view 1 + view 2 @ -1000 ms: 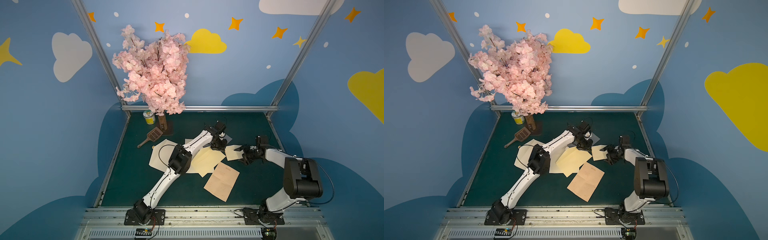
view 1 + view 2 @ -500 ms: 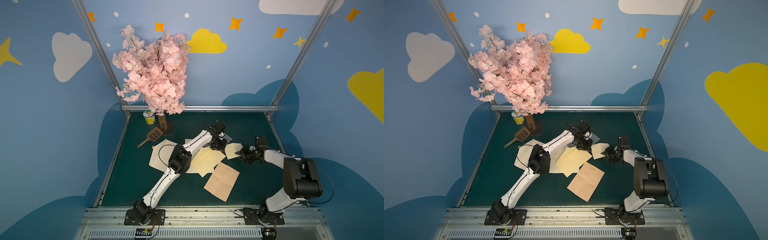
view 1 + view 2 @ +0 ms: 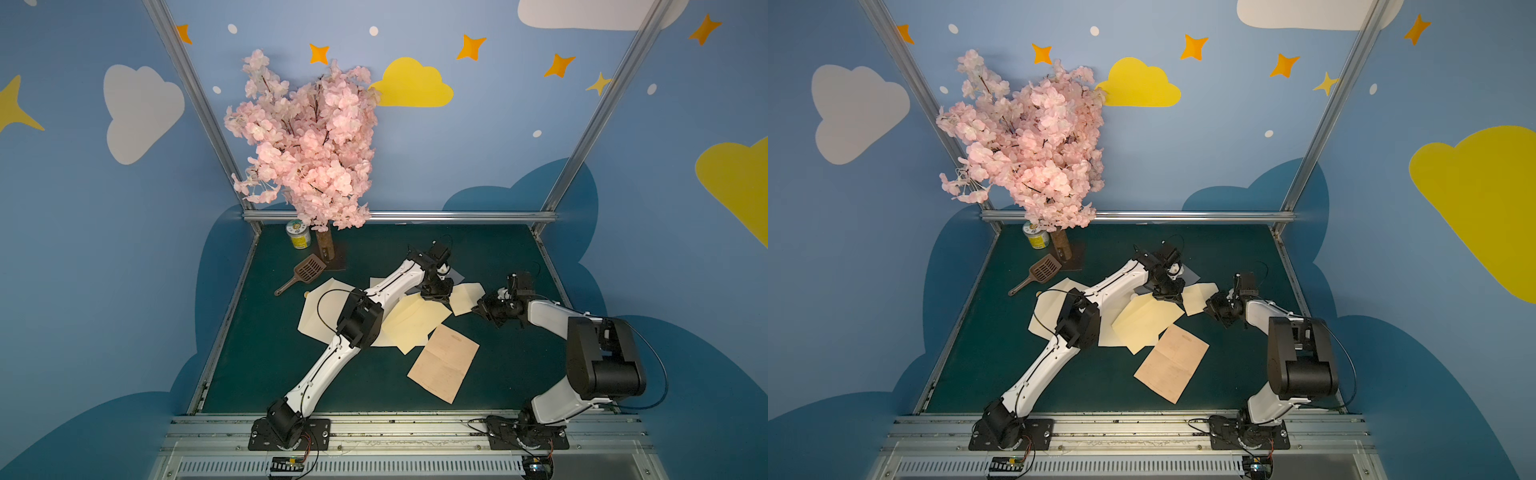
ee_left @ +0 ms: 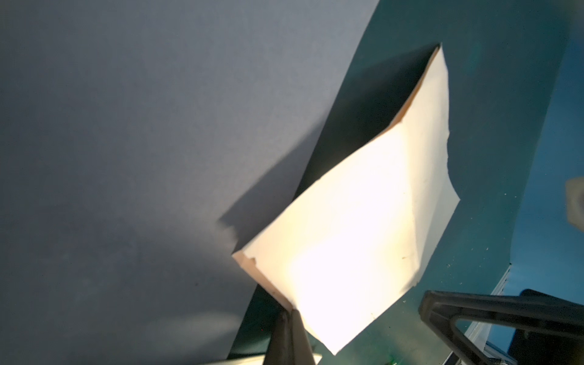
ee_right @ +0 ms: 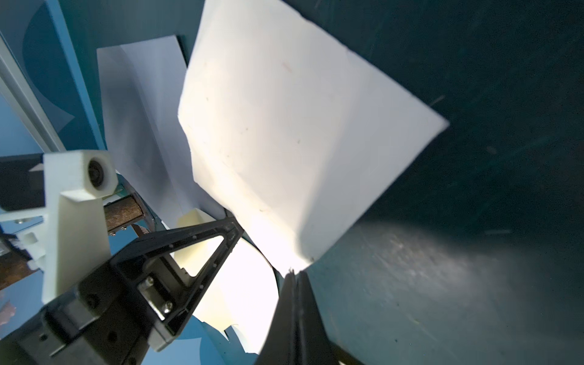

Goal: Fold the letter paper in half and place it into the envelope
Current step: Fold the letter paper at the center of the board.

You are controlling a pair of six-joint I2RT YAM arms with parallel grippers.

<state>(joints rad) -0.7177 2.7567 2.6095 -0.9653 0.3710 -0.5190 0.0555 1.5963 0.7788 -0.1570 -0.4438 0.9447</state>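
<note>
Partly behind left gripper (image 3: 435, 296), folded cream paper (image 3: 467, 297).

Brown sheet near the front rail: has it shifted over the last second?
No. The brown sheet keeps its place and angle against the front rail in both top views.

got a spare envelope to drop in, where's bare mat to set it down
Bare mat: near-left, between scoop, left rail and left arm; far-right, between back rail and right arm; near strip before the brown sheet. Crowded: centre, overlapping cream sheets, left tool and right tool on the small cream paper.
</note>
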